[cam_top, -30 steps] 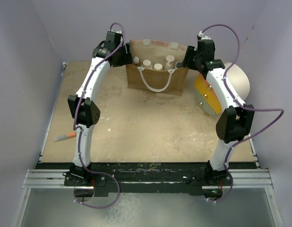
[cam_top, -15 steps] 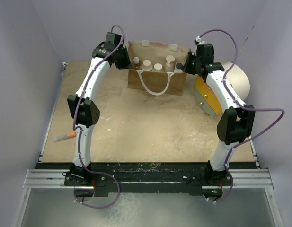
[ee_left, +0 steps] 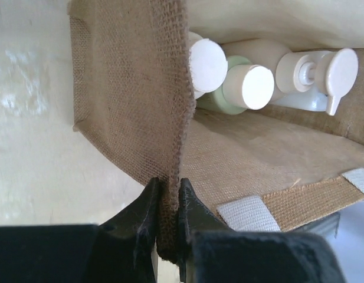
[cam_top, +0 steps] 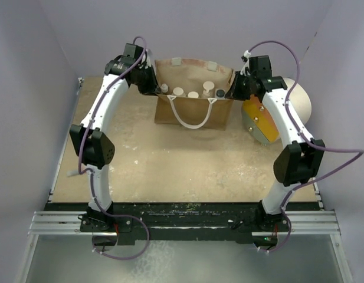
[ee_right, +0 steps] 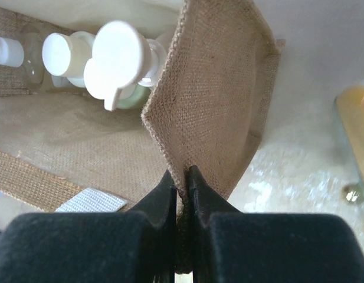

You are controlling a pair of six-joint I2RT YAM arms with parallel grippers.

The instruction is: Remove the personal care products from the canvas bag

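- The tabletop (cam_top: pixel 187 165) is a flat, mottled beige sheet, scuffed white in patches.
- The left pincer (ee_left: pixel 168 184) has its black fingers nipped tight on the frayed, coarse-woven left rim of the canvas bag (cam_top: pixel 193 112).
- The right pincer (ee_right: pixel 182 177) is clamped likewise on the right rim, where the burlap folds into a peak.
- The boxy tan bag is at the far end of the tabletop, its mouth stretched between both pincers and a white rope handle looped down its front.
- Inside it are a round cream wide-capped bottle (ee_left: pixel 207 63), a pale green bottle (ee_left: pixel 248 86), a pump bottle (ee_left: pixel 323 73) and a black-capped bottle (cam_top: pixel 219 92).
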